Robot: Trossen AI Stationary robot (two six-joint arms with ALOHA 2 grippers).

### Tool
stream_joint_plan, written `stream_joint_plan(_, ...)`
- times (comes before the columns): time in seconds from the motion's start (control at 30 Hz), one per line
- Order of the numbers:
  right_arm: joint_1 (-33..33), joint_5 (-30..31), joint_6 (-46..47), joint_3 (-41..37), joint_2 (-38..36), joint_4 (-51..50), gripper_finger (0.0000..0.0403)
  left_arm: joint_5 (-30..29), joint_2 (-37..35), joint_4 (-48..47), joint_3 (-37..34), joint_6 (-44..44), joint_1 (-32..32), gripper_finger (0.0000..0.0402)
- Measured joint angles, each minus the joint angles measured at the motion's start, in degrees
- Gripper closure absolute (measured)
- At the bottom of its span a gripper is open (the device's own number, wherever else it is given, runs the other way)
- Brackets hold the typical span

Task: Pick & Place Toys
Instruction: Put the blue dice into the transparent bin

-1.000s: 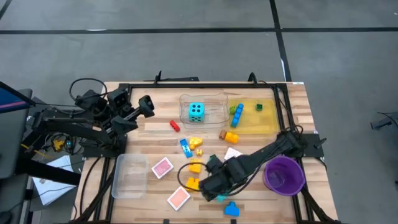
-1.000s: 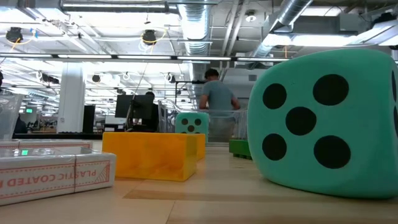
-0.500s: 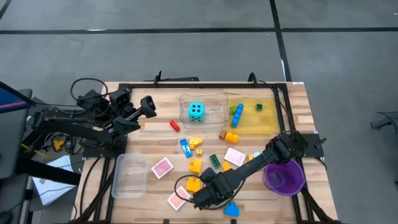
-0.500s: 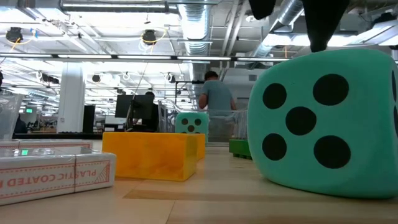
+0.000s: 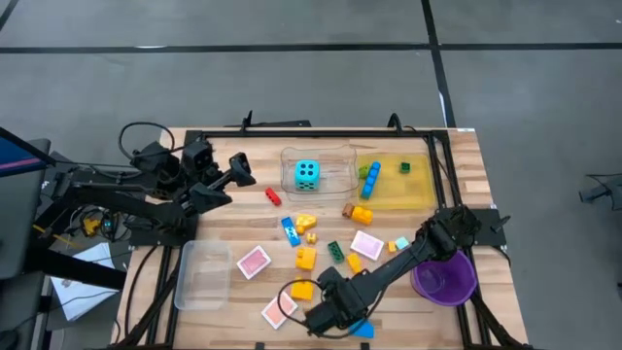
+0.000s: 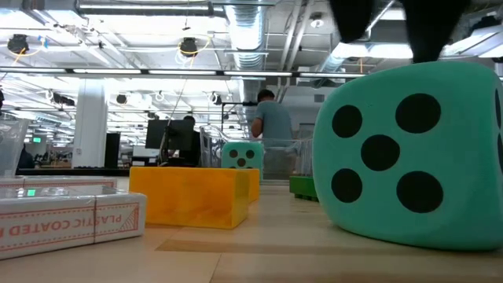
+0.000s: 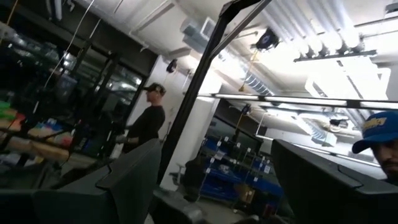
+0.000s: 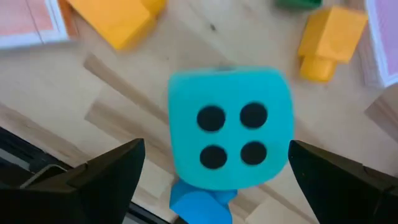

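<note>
The right tool (image 8: 211, 168) hangs right over a turquoise dice (image 8: 229, 127) near the front edge of the table (image 5: 457, 185). Its two fingers (image 8: 102, 171) stand wide apart, one on each side of the dice, and they do not touch it. It looks like the tool is set this way so it can drop down and squeeze the dice from both sides.

A small blue brick (image 8: 200, 199) sits touching the dice. A yellow brick (image 8: 333, 40) and a big orange block (image 8: 115, 18) lie near it. A pink tile (image 8: 28, 22) is close by too. So there is not much room around the dice, and the fingers could bump the blue brick on the way down.

From above, the right arm reaches across the front of the table, with the purple bowl (image 5: 445, 275) beside it. The dice is hidden under the arm there. The other dice (image 5: 307, 175) already sits in the clear tray (image 5: 288, 160) at the back. The yellow tray (image 5: 420, 192) holds some bricks. More bricks lie loose in the middle of the table.

The left tool (image 5: 240, 167) waits up high at the back left, over open table, with its fingers apart and nothing in them.
</note>
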Motion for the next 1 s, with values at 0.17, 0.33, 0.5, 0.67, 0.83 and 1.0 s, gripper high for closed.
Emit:
stream_joint_plan(0.17,-0.4,0.4,-0.7,0.0,0.0,-2.9,0.0014,-0.6,1.0,0.2,-0.1,-1.0,0.0,0.0100)
stream_joint_plan(0.33,-0.4,0.6,-2.9,0.0,0.0,-1.4,0.0010,-1.0,1.7,0.3,0.0,-1.2,0.0,0.0100)
stream_joint_plan(0.5,-0.4,-0.1,-3.7,0.0,0.0,-0.2,0.0004,-1.0,1.9,0.4,0.0,-1.2,0.0,0.0100)
stream_joint_plan(0.67,-0.1,-0.7,-2.4,-2.7,-0.1,1.2,0.0003,-1.0,1.9,0.5,0.0,-1.2,0.0,0.0100)
stream_joint_plan(0.83,1.1,-2.8,-1.4,-7.8,-0.5,4.4,0.0003,-1.0,1.9,0.5,0.0,-1.2,0.0,0.0100)
stream_joint_plan(1.0,1.6,-2.4,-0.4,-8.4,-0.5,5.1,0.0002,-1.0,1.9,0.5,0.0,-1.2,0.0,0.0100)
